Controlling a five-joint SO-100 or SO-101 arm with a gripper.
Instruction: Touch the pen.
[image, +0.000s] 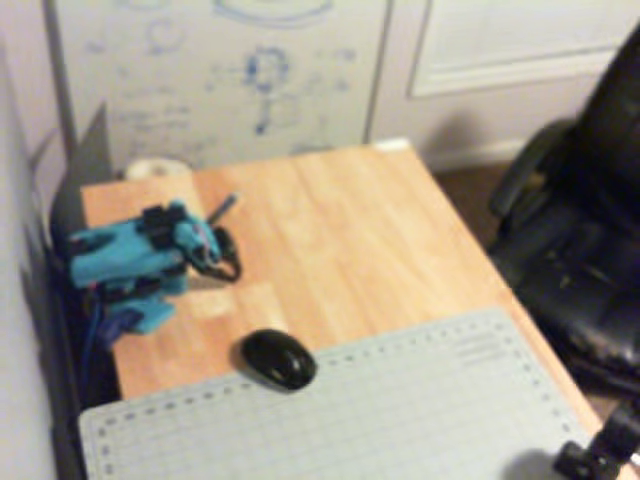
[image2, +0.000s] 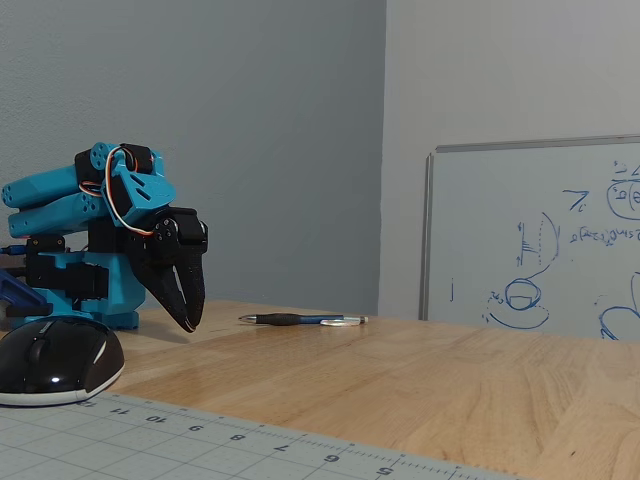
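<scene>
The pen (image2: 300, 320) is a thin dark stick with a blue and clear end, lying flat on the wooden table (image2: 420, 390). In a fixed view from above, the pen (image: 222, 208) lies slanted just beyond the arm. The blue arm (image: 130, 260) is folded at the table's left side. My black gripper (image2: 190, 322) points down with its tips just above the table, to the left of the pen and apart from it. Its fingers meet at the tips and hold nothing. It also shows from above (image: 228, 262).
A black oval mouse (image: 278, 358) (image2: 55, 360) sits at the edge of a grey cutting mat (image: 400, 410). A whiteboard (image2: 540, 240) leans at the back. A tape roll (image: 155, 168) lies at the far left, and a black chair (image: 590, 230) stands to the right.
</scene>
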